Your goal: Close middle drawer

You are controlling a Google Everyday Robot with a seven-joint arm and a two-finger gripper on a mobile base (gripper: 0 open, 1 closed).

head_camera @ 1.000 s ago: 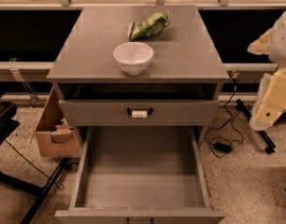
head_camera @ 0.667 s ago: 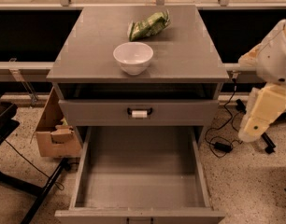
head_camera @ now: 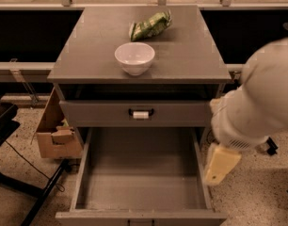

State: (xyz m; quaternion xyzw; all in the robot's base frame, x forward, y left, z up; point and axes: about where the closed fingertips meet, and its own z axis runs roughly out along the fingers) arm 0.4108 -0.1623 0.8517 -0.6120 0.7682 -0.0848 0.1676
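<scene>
The grey cabinet [head_camera: 87,55] is seen with its wide grey middle drawer [head_camera: 141,178] pulled fully out, the deep box empty. At the drawer's right a bulky white robot arm [head_camera: 259,102] is held. Its cream gripper [head_camera: 220,166] hangs just beside the right wall, and it is fully open. The approach is judged to be in hand. Next the gripper would need bringing round to the drawer's front and pressing inward. Above the drawer, on the surface, a white ceramic bowl [head_camera: 134,58] and a green crinkled bag [head_camera: 150,26] are set.
</scene>
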